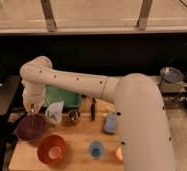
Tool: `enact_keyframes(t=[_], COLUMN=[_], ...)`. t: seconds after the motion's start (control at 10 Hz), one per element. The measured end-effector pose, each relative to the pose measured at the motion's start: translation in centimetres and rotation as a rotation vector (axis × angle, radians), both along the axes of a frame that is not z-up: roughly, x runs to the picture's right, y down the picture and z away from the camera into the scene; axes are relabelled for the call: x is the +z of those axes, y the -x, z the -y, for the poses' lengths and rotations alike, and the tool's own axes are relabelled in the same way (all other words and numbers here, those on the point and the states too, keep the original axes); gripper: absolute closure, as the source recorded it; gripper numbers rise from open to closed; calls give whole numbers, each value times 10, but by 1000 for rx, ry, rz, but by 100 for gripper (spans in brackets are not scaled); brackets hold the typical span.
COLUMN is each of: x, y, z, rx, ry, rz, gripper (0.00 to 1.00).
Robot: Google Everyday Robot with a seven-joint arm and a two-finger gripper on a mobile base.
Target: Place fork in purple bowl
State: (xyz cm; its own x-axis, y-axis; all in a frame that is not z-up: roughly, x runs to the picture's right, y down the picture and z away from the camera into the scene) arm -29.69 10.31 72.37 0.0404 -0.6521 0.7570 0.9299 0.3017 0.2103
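The purple bowl [30, 128] sits at the left of the wooden table [79, 137]. My gripper [31, 108] hangs just above it, at the end of the white arm that reaches in from the right. A thin stick-like fork [33, 120] is below the gripper, pointing down into the bowl. The gripper is part open.
An orange bowl [52, 149] stands in front of the purple bowl. A small blue cup [96, 148], a blue rectangular pad [110, 123] and a black-handled utensil [93, 108] lie to the right. A green tray [63, 97] and a white cup [54, 113] are behind.
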Motion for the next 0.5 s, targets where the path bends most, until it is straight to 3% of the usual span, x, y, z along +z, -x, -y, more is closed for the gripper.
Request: enact_keyframes(t=[0.5], x=[-1], y=[-12], z=[7], rx=[18], ry=[-7], rz=[-26], gripper=[40])
